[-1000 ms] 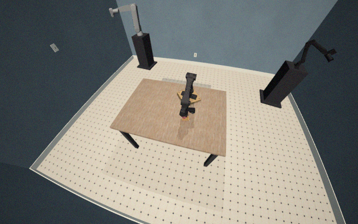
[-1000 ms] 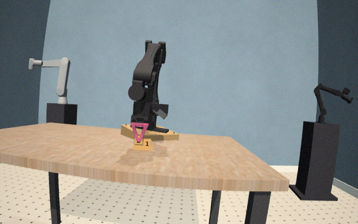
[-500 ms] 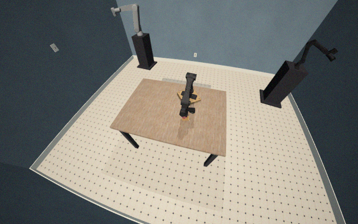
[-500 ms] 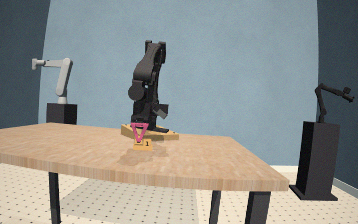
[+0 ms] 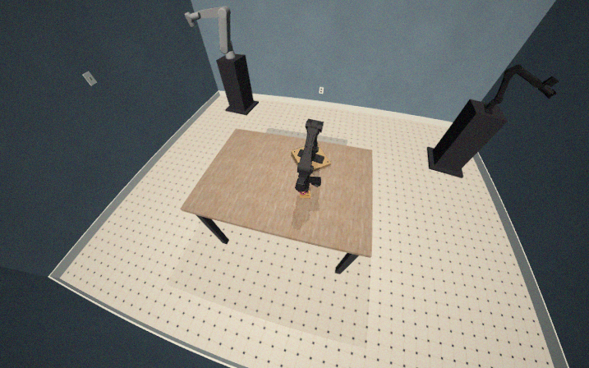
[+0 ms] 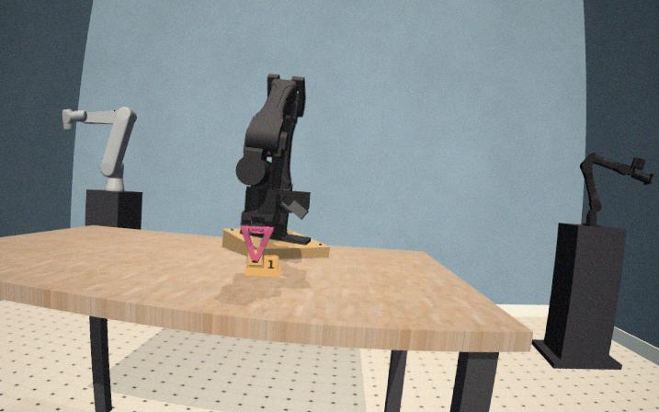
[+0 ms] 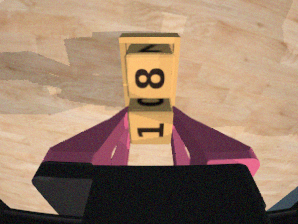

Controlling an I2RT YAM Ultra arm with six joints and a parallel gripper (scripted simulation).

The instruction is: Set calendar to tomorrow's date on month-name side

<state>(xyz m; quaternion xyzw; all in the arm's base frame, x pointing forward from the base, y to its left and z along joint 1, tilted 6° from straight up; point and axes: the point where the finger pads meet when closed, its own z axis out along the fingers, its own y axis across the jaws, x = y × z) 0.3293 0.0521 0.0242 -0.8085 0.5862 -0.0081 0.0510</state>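
Note:
The small wooden calendar tray [image 6: 262, 270] [image 7: 133, 42] stands on the table [image 6: 167, 276] in front of the arm's base. In the wrist view two tan cubes lie in line away from the camera. The near cube [image 7: 150, 128] shows a 1 on top, and the far cube [image 7: 150, 79] shows an 8. My gripper [image 7: 150, 112] [image 6: 255, 259] [image 5: 304, 193] points straight down with its pink fingers shut on the sides of the near cube. In the exterior view a cube face with a 1 [image 6: 270, 264] shows just right of the fingertips. I cannot tell whether the held cube touches the tray floor.
The arm stands on a wooden base plate [image 6: 311, 250] [image 5: 324, 160] just behind the calendar. A white arm on a pedestal [image 6: 113, 207] and a black arm on a pedestal [image 6: 585, 291] stand on the floor, off the table. The table's front edge [image 6: 270, 327] is well away.

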